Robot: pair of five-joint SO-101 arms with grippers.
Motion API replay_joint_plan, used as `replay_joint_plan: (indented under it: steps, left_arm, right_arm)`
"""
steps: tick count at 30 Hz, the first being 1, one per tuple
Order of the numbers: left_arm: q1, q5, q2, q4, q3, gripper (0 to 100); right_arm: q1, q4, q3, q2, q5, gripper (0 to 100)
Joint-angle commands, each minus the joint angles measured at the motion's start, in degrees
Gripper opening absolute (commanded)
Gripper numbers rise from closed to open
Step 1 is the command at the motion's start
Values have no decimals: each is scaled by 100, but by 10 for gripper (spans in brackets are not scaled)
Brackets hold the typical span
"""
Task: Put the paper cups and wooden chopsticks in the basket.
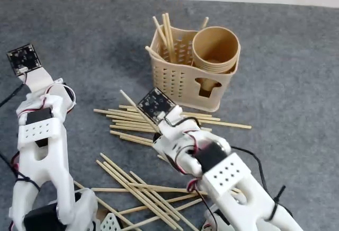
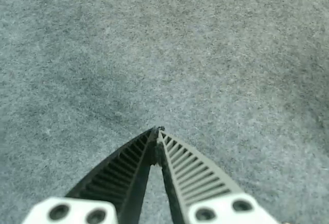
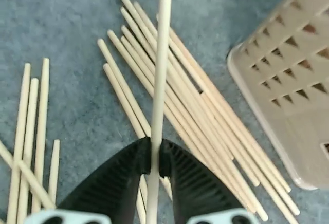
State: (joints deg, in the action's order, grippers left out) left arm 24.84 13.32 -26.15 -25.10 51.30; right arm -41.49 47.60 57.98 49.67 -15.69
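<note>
— Where's the chopstick (image 3: 163, 54)?
— Clamped in my right claw (image 3: 154, 149), its length pointing straight ahead; the basket (image 1: 183, 85) stands near, off that line, toward the table's (image 1: 296, 72) far edge (left claw (image 2: 157, 131) closed, empty, farther off).

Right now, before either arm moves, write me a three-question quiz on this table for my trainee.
1. True or false: the left gripper is holding a chopstick.
2. Pick one. Where are the paper cups? A, stacked in the basket. B, in a gripper. C, under the basket.
3. Fill in the gap: the right gripper is shut on one ____.

Key:
1. False. It is shut on nothing.
2. A.
3. Chopstick.
</note>
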Motion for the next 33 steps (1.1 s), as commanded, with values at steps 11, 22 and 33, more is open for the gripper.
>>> replay_joint_plan:
  steps: [11, 22, 33]
  left_arm:
    - [75, 18, -163, 105, -40, 8]
    - [75, 18, -163, 105, -31, 8]
    - [84, 18, -163, 105, -31, 8]
  right_arm:
    - [75, -312, 180, 1675, 1055, 5]
    - [84, -954, 180, 2281, 1134, 5]
    - [92, -3248, 180, 2273, 1116, 5]
